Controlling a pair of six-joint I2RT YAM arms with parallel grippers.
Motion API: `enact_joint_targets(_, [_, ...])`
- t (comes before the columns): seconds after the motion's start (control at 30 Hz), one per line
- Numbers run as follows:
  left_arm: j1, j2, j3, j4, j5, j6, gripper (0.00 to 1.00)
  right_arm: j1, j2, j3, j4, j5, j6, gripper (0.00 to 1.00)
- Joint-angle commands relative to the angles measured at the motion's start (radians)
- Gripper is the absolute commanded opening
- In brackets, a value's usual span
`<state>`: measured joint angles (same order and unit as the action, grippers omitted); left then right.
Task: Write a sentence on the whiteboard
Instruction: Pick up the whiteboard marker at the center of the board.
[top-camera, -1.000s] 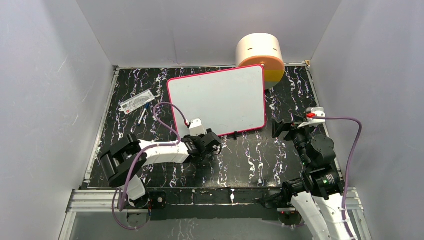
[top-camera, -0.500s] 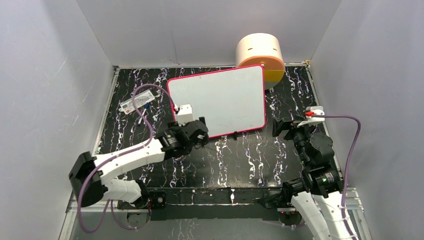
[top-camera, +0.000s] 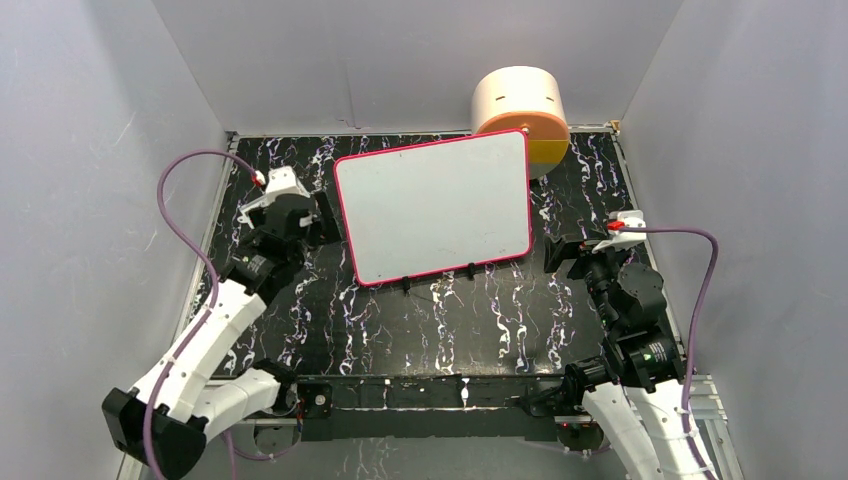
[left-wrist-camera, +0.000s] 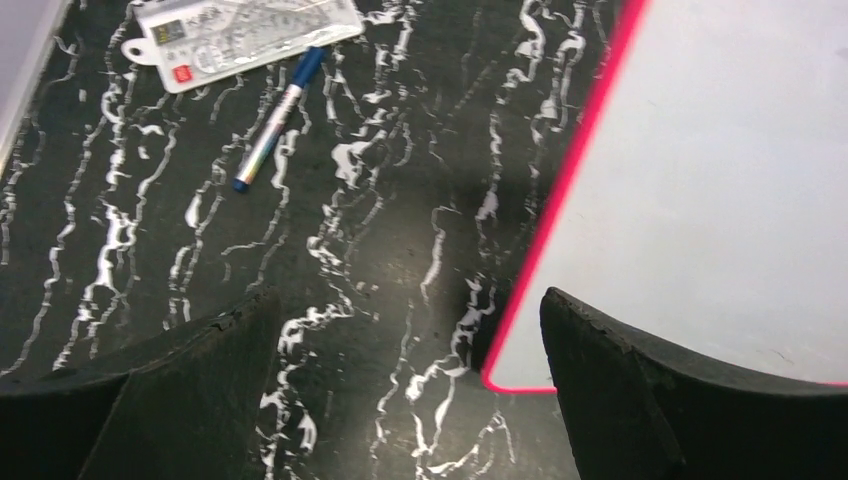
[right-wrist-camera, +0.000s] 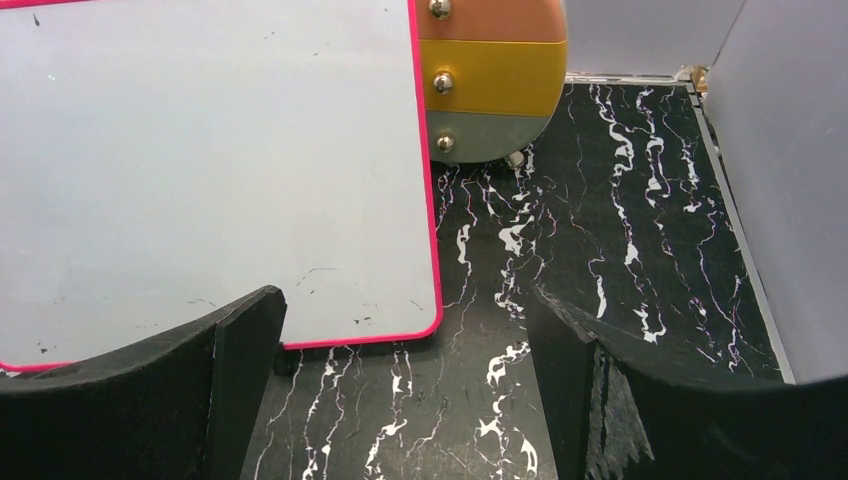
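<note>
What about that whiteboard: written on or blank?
Blank. The whiteboard shows only bare white surface with a few tiny dark specks, no lettering. The blue marker lies on the table beside it.

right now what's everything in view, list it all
whiteboard: one, white with pink-red frame, propped at a slant mid-table, no writing on it
marker: one, silver barrel with blue cap, far left of table, on the near side of the packet
packet: one, grey-white, printed, far left, apart from the whiteboard
round container: one, cream top over orange, yellow and grey-green knobbed tiers, far edge behind the whiteboard's right corner
table: one, black with white veins
enclosure walls: three, grey, left, far and right sides
left arm: one, white and black, reaching beside the whiteboard's left edge, jaws open and empty
right arm: one, mostly black, off the whiteboard's near right corner, jaws open and empty
</note>
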<state>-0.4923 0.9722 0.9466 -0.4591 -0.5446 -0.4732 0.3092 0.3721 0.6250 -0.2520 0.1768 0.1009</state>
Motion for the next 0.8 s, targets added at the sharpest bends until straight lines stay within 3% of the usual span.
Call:
enact_joint_targets(0.0, [0.174,0.043,0.062,-0.011,0.162,0.128,0.98,0.004,-0.002,0.01,0.047,0.003,-0.018,0.99])
enact_joint_targets(0.17, [0.419,0.143,0.064,0.054,0.342,0.155,0.97,0.004,-0.024,0.003,0.049,-0.007,-0.019,0.99])
enact_joint_targets(0.4, [0.596,0.375,0.116,0.132,0.489,0.16,0.96,0.005,-0.037,0.002,0.054,-0.022,-0.019,0.99])
enact_joint_targets(0.57, [0.629,0.541,0.169,0.165,0.545,0.179,0.95,0.008,-0.042,0.004,0.052,-0.035,-0.023,0.99])
enact_joint_targets(0.77, [0.631,0.739,0.293,0.125,0.526,0.294,0.85,0.01,-0.057,-0.007,0.067,-0.045,-0.026,0.99])
